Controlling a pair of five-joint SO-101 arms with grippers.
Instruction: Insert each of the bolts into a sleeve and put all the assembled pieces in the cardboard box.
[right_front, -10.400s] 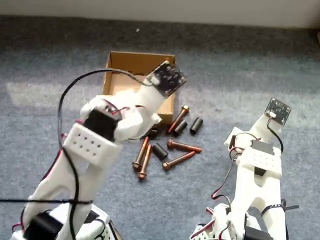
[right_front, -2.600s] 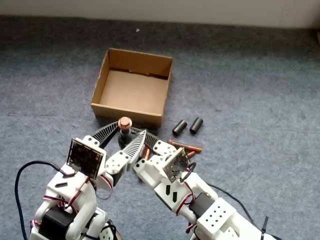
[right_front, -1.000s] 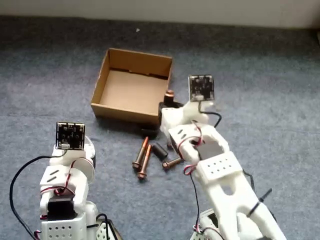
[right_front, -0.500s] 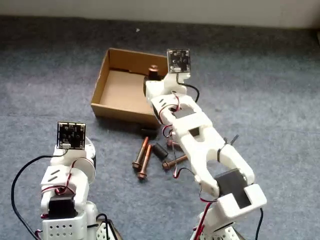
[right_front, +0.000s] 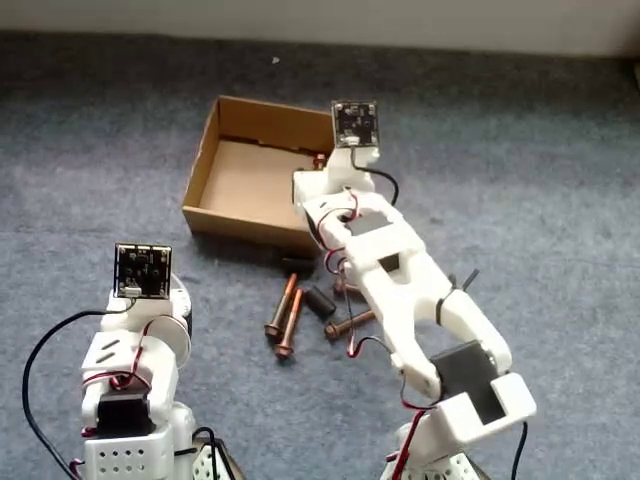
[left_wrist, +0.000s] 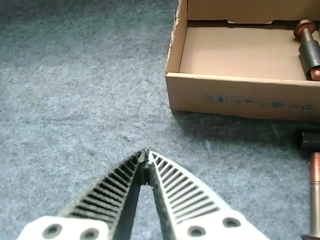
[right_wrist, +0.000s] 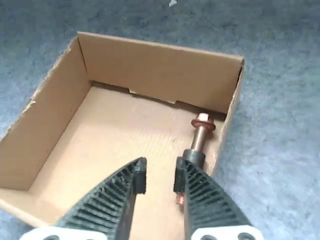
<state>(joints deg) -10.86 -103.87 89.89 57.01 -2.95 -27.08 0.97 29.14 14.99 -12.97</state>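
Logging right gripper (right_wrist: 160, 175) parted and empty, poised over the cardboard box (right_wrist: 160, 67) close to its right wall. Left gripper (left_wrist: 146, 155) pinched closed on nothing, low over the carpet (right_front: 520, 150), well in front of the box's front-left corner. Counted one assembled piece (right_wrist: 198, 142), bolt through sleeve, lying on the box floor along the right wall with its head toward the far right corner. Judged as first unit delivered, with most of the job outstanding. Noted at least three loose bolts (right_front: 284, 303) on the carpet just in front of the box's front wall, one loose sleeve (right_front: 320, 301) among them, and a second sleeve (right_front: 295, 263) almost touching that wall. None of these mated yet. Cannot complete the count: right arm lying across the carpet off the box's front-right corner, covering whatever sits beneath. Left wrist view cuts off a sleeve and a bolt at the frame edge. Near end of the assembled piece masked by a finger in the right wrist view, so seating depth unconfirmed there.
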